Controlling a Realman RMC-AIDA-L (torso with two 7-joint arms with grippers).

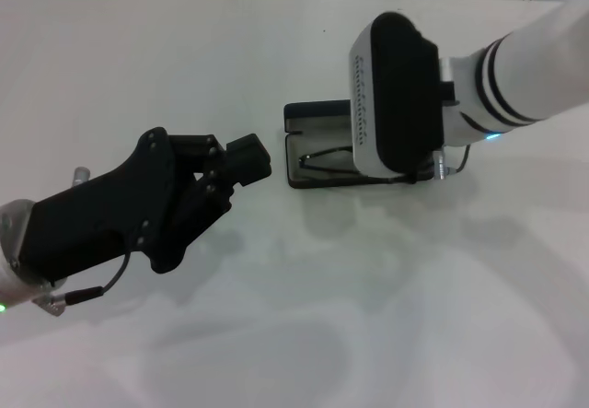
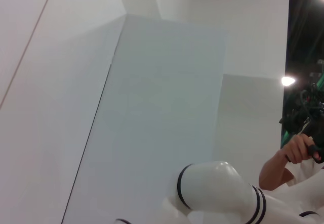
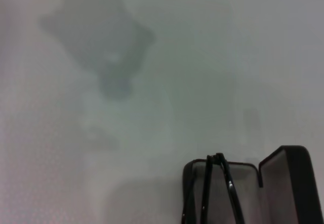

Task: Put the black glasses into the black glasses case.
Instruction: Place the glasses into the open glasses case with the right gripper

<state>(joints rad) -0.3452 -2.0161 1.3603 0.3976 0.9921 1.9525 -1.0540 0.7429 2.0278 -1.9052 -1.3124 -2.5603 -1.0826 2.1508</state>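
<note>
Inspecting, we find the black glasses (image 3: pixel 215 193) held in the right gripper over the open black glasses case (image 3: pixel 283 183); both tools are closed.

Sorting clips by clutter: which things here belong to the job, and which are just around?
Job:
- thin black wire-framed glasses, held in the right gripper over the case
- black rectangular hard glasses case, open
- right gripper, over the case

Around:
- left gripper, off to the side
- white table
</note>
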